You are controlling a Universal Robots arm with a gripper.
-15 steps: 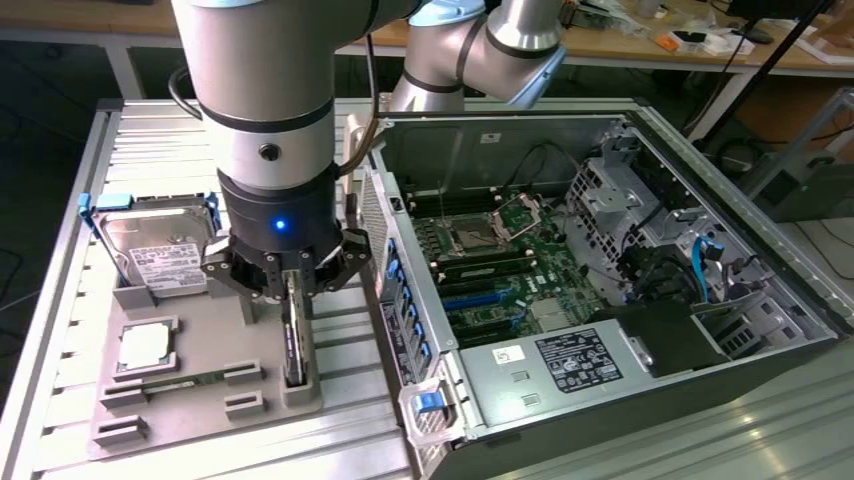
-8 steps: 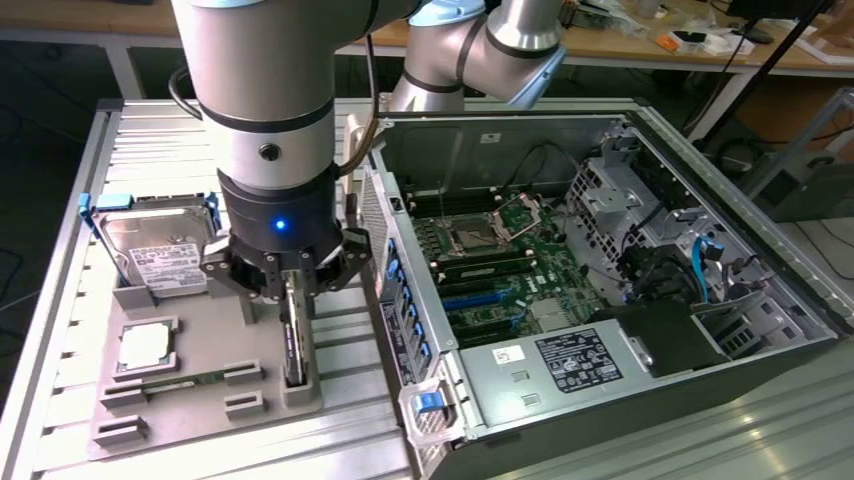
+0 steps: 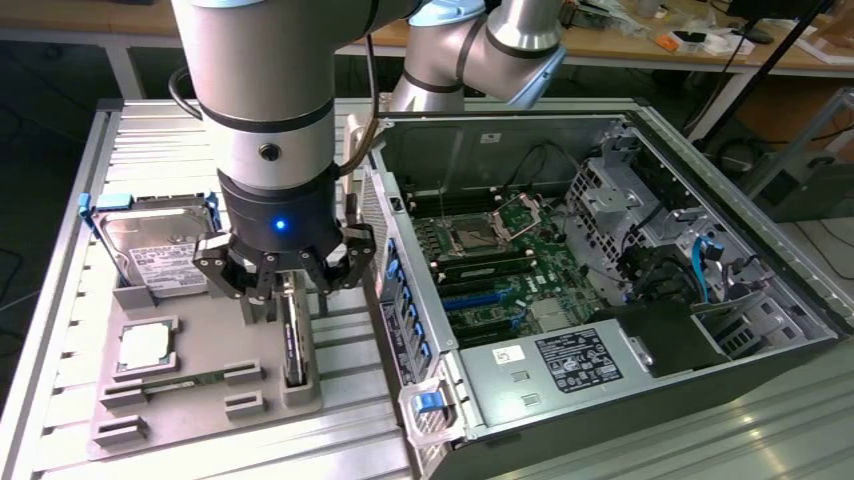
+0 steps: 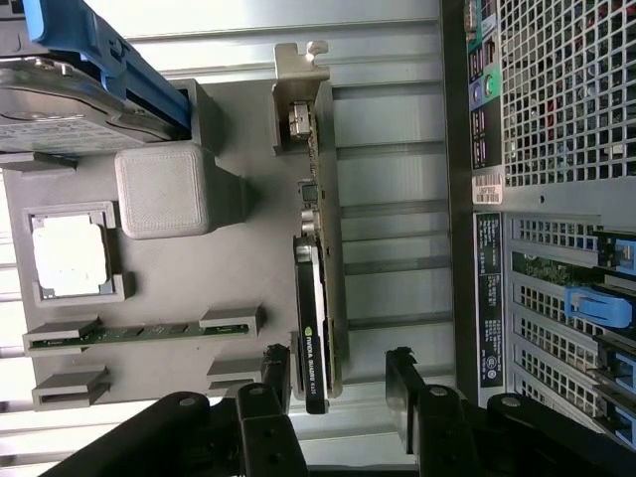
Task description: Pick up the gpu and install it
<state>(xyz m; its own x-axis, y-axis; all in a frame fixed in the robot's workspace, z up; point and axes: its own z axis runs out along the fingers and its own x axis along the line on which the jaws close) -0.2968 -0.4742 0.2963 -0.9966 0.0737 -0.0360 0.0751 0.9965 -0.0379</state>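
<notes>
**Wrist view: fingers spread either side of the gpu**

Gripper (image 4: 338, 383) is down low over the grey fixture tray (image 3: 200, 410). Its 2 black fingers (image 4: 402, 383) are parted and straddle the gpu (image 4: 316, 298), 1 on each side. There is a clear gap on 1 side, so nothing is clamped. The gpu stands on edge in its tray slot, just beside the open computer case (image 3: 694, 330). Its silver bracket (image 4: 298, 79) is at the end away from the fingers. Sharing the tray are a hard drive (image 3: 160, 250), a processor chip (image 3: 144, 345) and a memory stick (image 4: 139, 333) standing on edge.
</notes>
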